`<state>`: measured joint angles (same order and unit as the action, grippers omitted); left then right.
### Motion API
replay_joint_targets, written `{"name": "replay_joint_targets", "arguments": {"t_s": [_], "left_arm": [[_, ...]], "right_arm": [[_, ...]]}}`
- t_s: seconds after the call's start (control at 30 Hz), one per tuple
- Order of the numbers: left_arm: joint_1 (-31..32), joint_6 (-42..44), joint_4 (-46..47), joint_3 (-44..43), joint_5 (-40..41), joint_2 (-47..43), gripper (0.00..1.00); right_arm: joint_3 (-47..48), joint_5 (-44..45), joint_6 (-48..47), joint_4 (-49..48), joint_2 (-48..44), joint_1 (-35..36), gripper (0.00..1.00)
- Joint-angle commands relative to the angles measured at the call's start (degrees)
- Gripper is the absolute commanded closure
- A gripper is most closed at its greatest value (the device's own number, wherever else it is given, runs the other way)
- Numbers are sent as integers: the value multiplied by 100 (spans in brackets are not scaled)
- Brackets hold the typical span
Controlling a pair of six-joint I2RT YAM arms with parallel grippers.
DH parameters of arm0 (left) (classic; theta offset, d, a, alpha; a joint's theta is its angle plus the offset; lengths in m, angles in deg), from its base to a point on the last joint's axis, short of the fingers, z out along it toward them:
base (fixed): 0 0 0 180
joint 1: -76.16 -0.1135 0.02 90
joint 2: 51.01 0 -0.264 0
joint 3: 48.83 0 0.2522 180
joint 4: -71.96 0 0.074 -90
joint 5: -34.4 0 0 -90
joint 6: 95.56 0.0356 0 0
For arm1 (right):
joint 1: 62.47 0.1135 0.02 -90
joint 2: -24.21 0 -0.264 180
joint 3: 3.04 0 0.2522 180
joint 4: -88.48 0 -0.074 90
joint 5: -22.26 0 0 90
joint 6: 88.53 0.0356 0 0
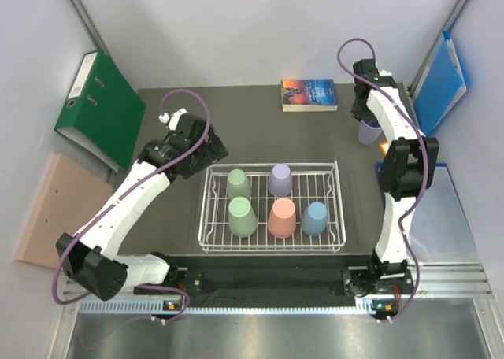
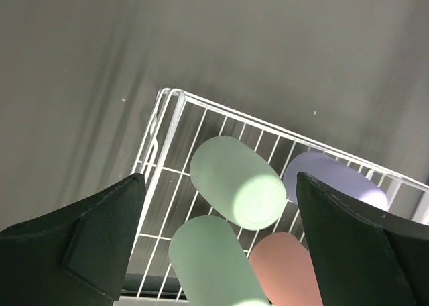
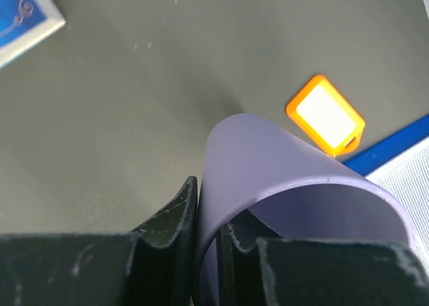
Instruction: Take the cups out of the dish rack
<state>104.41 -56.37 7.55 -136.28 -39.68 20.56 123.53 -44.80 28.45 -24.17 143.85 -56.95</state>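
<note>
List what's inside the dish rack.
The dish rack holds five upturned cups: back green cup, front green cup, lavender cup, salmon cup, blue cup. Anything beneath them is covered.

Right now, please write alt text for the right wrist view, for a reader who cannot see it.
The right claw pinches the wall of a lavender tapered plastic tumbler, one finger inside and one outside. Beyond it, an orange-framed tag lies on the dark grey table.

The rack (image 1: pixel 272 249) is white, the table (image 1: pixel 236 131) dark grey. Pastel: green cups (image 1: pixel 239 184), pink cup (image 1: pixel 282 217), blue cup (image 1: pixel 315 217), lavender cup (image 1: pixel 280 179), second lavender cup (image 3: pixel 281 165).
</note>
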Motion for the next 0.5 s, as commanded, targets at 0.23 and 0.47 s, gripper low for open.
{"name": "replay_joint_targets", "arguments": {"t_s": [0.23,0.47], "left_arm": [[49,159,179,-163,-98,568,3],[75,238,152,-321,-125,832,3]], "right_arm": [[636,-316,-61,-14,929,-464,100],[707,-422,-18,-6,1150,-447,98]]}}
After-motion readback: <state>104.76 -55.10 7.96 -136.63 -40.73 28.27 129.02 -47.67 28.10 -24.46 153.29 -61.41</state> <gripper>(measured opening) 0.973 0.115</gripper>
